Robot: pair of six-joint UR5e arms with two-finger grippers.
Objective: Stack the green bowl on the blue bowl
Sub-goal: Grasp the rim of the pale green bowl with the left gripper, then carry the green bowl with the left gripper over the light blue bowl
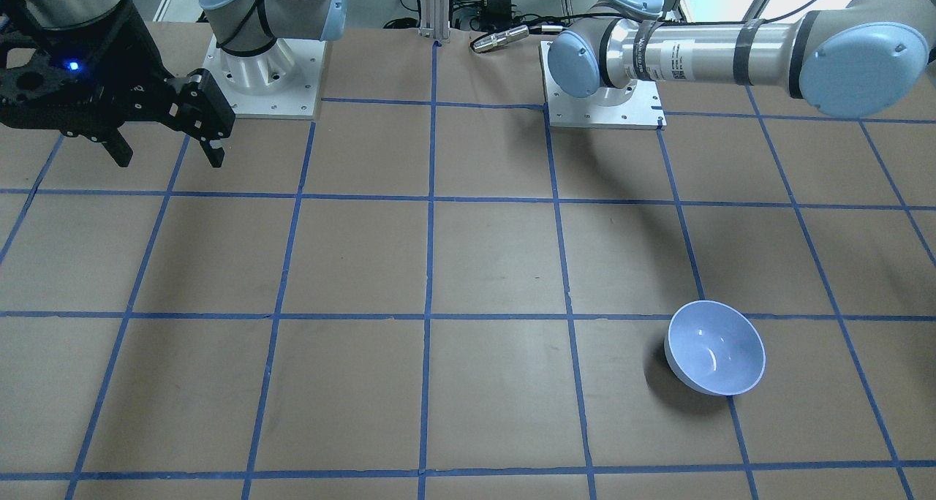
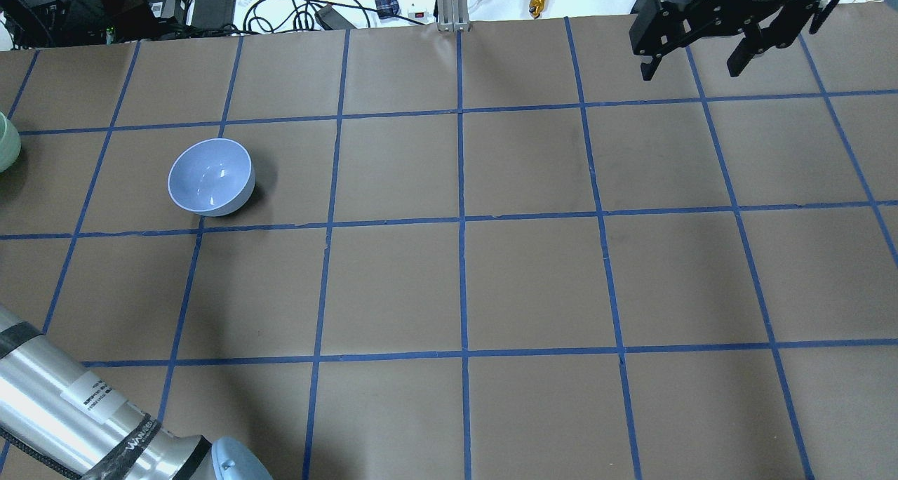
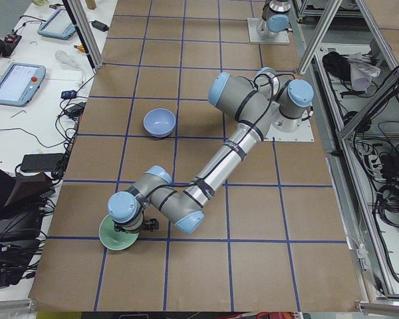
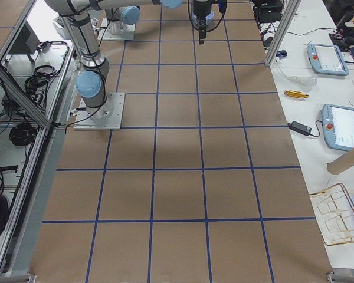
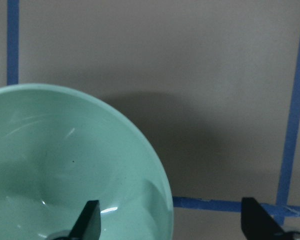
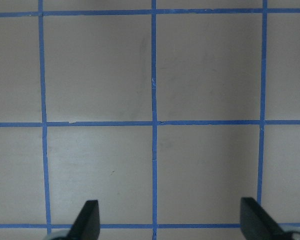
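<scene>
— Nearest the left wrist camera, the green bowl [image 5: 65, 165] fills the 8 o'clock corner, open side up on the table [image 5: 215, 75].
— And the left gripper [image 5: 170, 201]?
— Spread wide, straddling the rim: one finger sits over the bowl's inside, the other outside it, near a blue tape line [image 5: 292, 125]. Whether either finger touches the bowl, I cannot tell.
— Right wrist view?
— The right gripper [image 6: 167, 202] is spread too, with taped table beneath it.
— Overhead?
— The blue bowl [image 2: 210, 177] sits upright at 10 o'clock. A sliver of the green bowl shows at the 9 o'clock edge, well apart from it. The right gripper hangs at 1 o'clock, fingers apart.
— Front-facing?
— The blue bowl is at 4 o'clock, and the right gripper is at 10 o'clock, raised above the table.
— Left side?
— The left arm [image 3: 213, 176], near and large, reaches down to 7 o'clock, where its gripper sits over the green bowl. The blue bowl rests at 11 o'clock, so the two are not yet stacked.
— Right side?
— The right gripper points down at 12 o'clock, by the top edge.
</scene>
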